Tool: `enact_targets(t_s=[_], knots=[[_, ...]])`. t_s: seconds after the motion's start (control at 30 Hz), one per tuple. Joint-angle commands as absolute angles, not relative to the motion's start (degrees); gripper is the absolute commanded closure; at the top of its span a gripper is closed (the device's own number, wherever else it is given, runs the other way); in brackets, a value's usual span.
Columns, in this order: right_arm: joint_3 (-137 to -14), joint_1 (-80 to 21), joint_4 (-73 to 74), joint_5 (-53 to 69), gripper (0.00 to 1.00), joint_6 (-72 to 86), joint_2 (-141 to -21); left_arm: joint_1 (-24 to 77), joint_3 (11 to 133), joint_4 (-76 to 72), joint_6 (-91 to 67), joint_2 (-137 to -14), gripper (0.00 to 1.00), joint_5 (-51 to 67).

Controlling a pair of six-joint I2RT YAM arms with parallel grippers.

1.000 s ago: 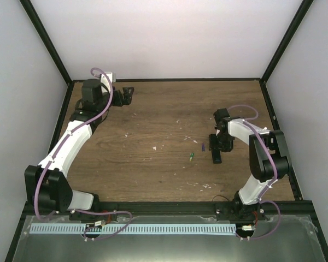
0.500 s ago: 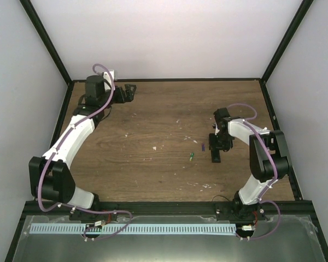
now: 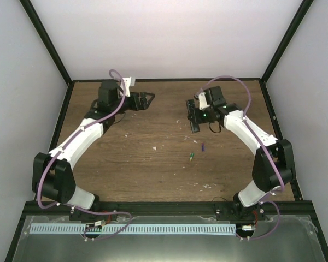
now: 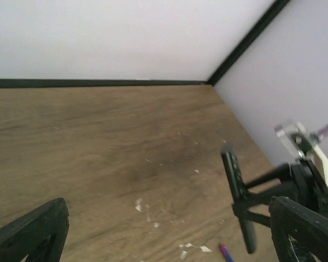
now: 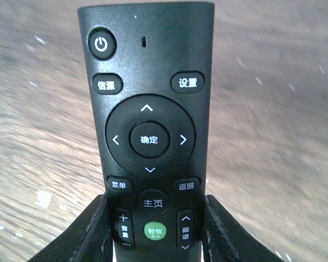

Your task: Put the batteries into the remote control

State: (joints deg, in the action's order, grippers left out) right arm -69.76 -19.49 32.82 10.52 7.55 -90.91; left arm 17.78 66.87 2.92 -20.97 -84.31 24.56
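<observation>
The black remote control (image 3: 194, 115) is held off the table in my right gripper (image 3: 198, 113), which is shut on its lower half. In the right wrist view the remote (image 5: 147, 125) shows its buttons, with my fingers (image 5: 93, 232) pressed on both its sides. The green battery (image 3: 191, 156) and the purple battery (image 3: 203, 147) lie on the table below it. My left gripper (image 3: 145, 100) is open and empty, left of the remote. The left wrist view shows the remote (image 4: 238, 188) edge-on and the purple battery (image 4: 225, 252).
The brown wooden table (image 3: 142, 164) carries small white flecks (image 3: 154, 147). Black frame posts and white walls close in the back and sides. The right arm's purple cable (image 3: 229, 82) loops above its wrist.
My right gripper has lifted the remote off the table and carried it back and to the left. My left gripper has swung right toward the middle.
</observation>
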Motion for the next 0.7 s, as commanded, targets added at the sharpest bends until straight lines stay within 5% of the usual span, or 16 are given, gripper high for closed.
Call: enact_targets(t_s=[0.0,0.67], knots=[[-75.0,-22.7,28.1,15.6,0.84,8.4,-89.9,20.4,64.8,-2.1,-23.2,-84.3,0.0,27.6],[-81.5,-33.0,24.5,15.3,0.85,9.9,-92.2,24.1,65.2,-3.5,-23.6,-88.4,0.08,28.5]])
